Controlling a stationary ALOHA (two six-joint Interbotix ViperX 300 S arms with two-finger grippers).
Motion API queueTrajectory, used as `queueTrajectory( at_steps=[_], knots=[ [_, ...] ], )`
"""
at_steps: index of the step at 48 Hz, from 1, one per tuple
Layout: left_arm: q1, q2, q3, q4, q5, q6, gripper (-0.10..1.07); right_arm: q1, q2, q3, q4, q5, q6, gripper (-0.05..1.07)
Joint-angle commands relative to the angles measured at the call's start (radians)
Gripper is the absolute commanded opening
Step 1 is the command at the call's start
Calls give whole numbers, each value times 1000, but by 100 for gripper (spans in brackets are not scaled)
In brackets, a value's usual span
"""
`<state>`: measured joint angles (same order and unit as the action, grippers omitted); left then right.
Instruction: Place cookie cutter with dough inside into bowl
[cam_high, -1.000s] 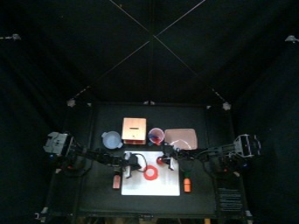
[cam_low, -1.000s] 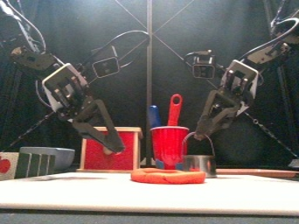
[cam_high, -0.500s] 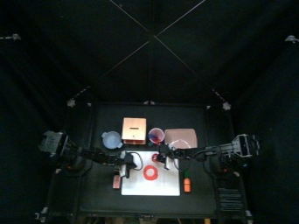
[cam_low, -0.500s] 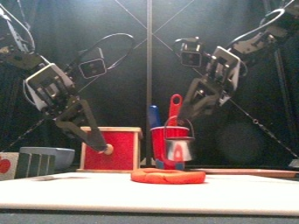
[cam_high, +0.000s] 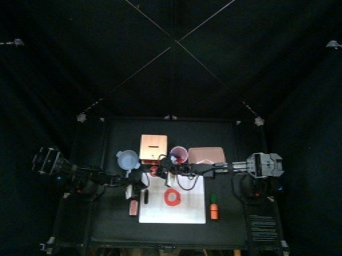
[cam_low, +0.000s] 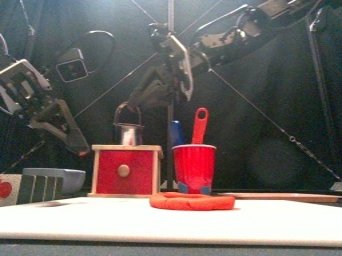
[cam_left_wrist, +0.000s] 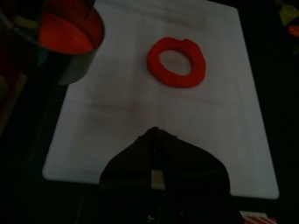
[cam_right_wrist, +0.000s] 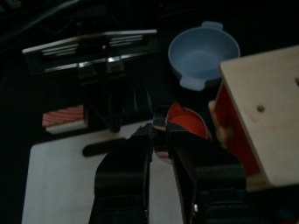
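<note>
While the left gripper (cam_left_wrist: 156, 133) hangs unclenched, the right gripper (cam_low: 130, 113) grasps the cookie cutter (cam_low: 130, 135) aloft.

Dough (cam_left_wrist: 177, 61) red ring, flat on white board (cam_left_wrist: 140, 105); cutter (cam_low: 130, 133) airborne.

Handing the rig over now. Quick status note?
Left gripper: jaws open, empty, over the white board's edge.
Right gripper: jaws shut on the cookie cutter, red dough inside, in the air near the wooden box.
Dough ring lies on the board.
Done: cut, pickup.
Left: carry cutter to the blue bowl, release.
</note>
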<state>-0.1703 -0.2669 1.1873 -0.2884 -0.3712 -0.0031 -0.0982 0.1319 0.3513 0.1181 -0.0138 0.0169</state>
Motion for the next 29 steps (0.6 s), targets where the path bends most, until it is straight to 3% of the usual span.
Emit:
queueTrajectory(
  at_steps=[1,14,29],
  knots=[
    [-31,-52,20,-3,-3,-2,49,-18,31,-112,-2,5,0,53],
    [-60,-167,114,-38,23,-5,49,-37,196,-385,-5,43,-2,53],
    [-60,-233,133,-35,81,-2,49,-69,387,-657,-32,156,0,53]
  ],
)
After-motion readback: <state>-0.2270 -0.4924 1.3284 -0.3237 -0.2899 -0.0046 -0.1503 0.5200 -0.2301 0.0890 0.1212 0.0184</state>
